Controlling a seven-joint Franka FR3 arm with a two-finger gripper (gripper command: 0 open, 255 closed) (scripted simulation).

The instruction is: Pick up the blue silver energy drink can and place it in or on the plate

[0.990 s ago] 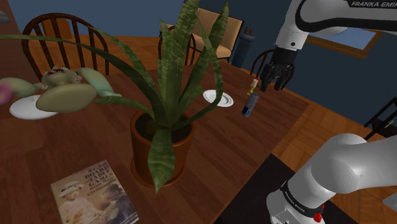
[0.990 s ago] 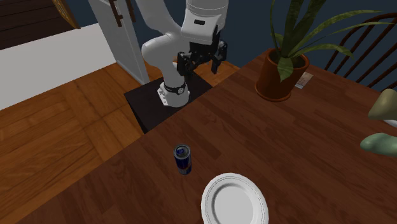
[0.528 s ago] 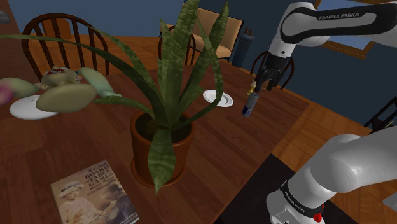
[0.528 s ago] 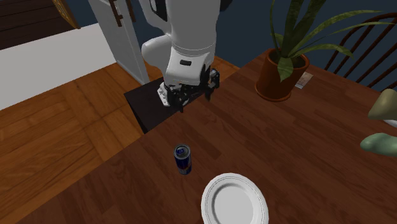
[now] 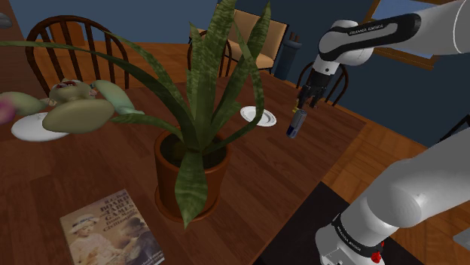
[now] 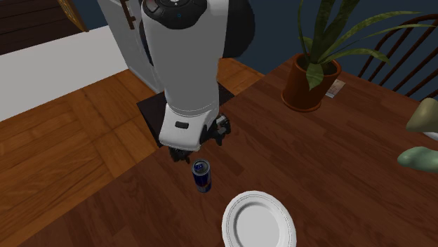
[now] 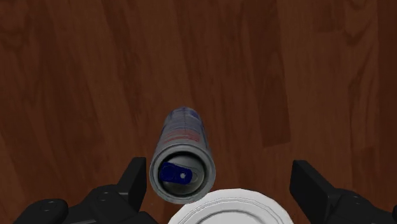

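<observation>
The blue and silver can [image 6: 201, 175] stands upright on the brown wooden table, close to the table's edge on the stand's side. A white plate [image 6: 259, 222] lies just beside it. My gripper [image 6: 200, 144] hangs open right above the can, pointing down. In the wrist view the can's top [image 7: 183, 173] sits between the fingers, nearer one finger [image 7: 133, 181] than the other, and neither touches it. The plate's rim [image 7: 229, 207] shows right by the can. In the shoulder view the can [image 5: 295, 123] stands under the gripper [image 5: 309, 102], with the plate [image 5: 258, 115] to its left.
A tall potted plant [image 5: 190, 169] stands mid-table. A magazine [image 5: 109, 233], a plush toy [image 5: 75, 105] and a second white plate [image 5: 34, 126] are on the shoulder view's left. Wooden chairs [image 5: 71, 38] stand around the table. The dark stand base [image 6: 158, 112] sits on the wood floor.
The arm has swung out over the table and come down until the open gripper hangs just above the can. Can and plate have not moved.
</observation>
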